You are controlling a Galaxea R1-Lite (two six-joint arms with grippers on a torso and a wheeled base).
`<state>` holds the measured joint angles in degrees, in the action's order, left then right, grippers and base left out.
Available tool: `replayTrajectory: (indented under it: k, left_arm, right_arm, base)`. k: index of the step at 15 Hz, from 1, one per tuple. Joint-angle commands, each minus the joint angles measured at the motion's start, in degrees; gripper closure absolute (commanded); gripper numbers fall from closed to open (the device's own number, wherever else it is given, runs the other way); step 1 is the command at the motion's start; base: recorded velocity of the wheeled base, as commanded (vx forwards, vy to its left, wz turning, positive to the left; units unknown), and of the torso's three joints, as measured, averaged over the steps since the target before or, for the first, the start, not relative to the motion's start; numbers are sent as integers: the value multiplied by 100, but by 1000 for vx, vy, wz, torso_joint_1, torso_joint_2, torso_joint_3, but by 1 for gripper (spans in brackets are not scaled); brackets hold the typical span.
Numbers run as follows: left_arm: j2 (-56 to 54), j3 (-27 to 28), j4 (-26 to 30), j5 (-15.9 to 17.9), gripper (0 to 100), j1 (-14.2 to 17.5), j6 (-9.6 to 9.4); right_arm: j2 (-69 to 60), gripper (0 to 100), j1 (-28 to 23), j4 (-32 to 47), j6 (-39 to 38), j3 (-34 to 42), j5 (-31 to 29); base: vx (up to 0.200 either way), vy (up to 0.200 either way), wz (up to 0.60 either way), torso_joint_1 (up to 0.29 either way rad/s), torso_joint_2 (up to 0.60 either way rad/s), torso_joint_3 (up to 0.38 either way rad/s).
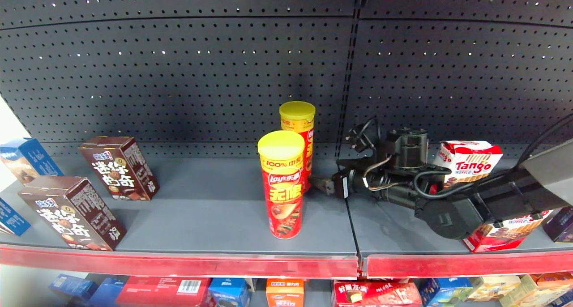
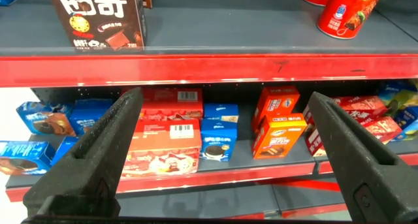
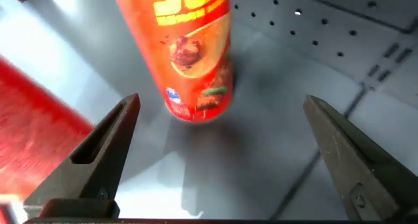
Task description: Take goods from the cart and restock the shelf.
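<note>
- Right gripper (image 1: 318, 183): jaws wide apart, empty, just beside the rear can (image 1: 297, 119).
- Rear can and front can (image 1: 282, 186): upright, mid-shelf (image 1: 201, 208).
- Handling, judged: light, stiff, slippery tube. Grip mid-body, gently.

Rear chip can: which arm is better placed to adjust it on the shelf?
Right. The right gripper is over the shelf beside the rear chip can, fingers open. The left gripper faces the lower shelf, out front.

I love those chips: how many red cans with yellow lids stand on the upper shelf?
2. The front can stands near the shelf edge. The back can stands just behind it, partly covered by it.
</note>
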<state>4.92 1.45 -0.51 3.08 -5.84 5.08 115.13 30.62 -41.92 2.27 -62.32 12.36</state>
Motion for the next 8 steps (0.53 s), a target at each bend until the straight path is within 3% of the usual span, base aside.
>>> replayTrajectory:
  k: [1,4,8]
  left_arm:
    - [8,-4,-10,-1,0,-5,10]
    - [8,4,-10,8,0,-5,89]
    - [8,4,-10,8,0,-5,168]
  right_arm:
    - [-544,0,-188,70,11,132,-111]
    - [-1168,0,-259,299,81,484,-867]
    - [-2223,0,-470,325,160,1152,-1034]
  base:
    - [0,0,0,0,0,0]
    - [0,0,0,0,0,0]
    - [0,0,0,0,0,0]
